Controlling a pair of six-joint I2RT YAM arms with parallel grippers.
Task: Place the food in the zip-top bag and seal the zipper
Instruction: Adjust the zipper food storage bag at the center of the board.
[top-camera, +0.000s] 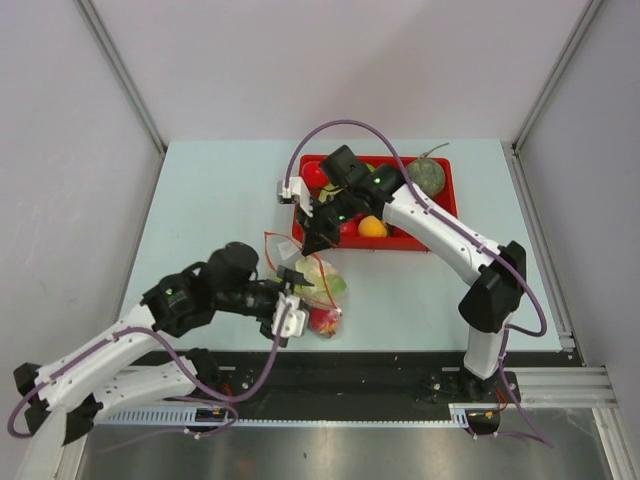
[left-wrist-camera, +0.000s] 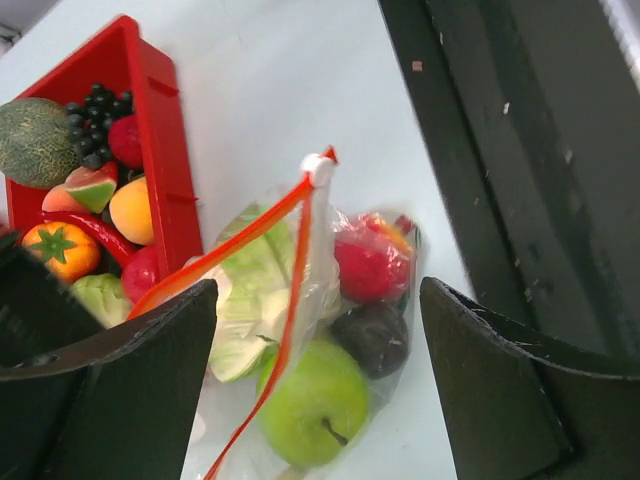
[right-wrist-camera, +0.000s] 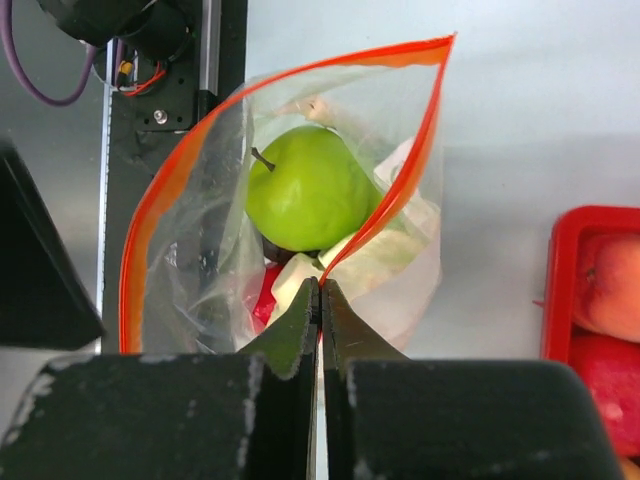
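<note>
1. The zip-top bag (top-camera: 318, 290) lies on the desk (top-camera: 220, 200) between the two arms, just in front of the red tray (left-wrist-camera: 160, 130), with its mouth gaping open.
2. From above, the left arm's wrist covers part of the bag, so its contents are only a blur of green and red there.
3. The right pincer (right-wrist-camera: 320, 285) is clenched on the zipper (left-wrist-camera: 296, 280), its two fingers pressed together over the orange-red strip. These fingers hide the lower part of the bag in the right wrist view.
4. The left pincer (left-wrist-camera: 318, 295) is released, with its fingers spread wide on either side of the bag. I cannot tell whether either finger touches the plastic, and both are cut off by the picture edge.
5. Inside the bag are a green apple (right-wrist-camera: 310, 190), a red fruit (left-wrist-camera: 368, 268), a dark purple fruit (left-wrist-camera: 375, 335) and a pale green leafy vegetable (left-wrist-camera: 255, 290), all softened by the crinkled plastic.
6. A white slider (left-wrist-camera: 318, 168) sits at one end of the zipper.
7. The right arm crosses over the tray and hides much of it. A melon (left-wrist-camera: 35, 140) and black grapes (left-wrist-camera: 95, 110) show in the far end.
8. The desk is pale blue-green, with a black rail (top-camera: 380, 370) along its near edge and plain grey walls (top-camera: 60, 150) around it.
</note>
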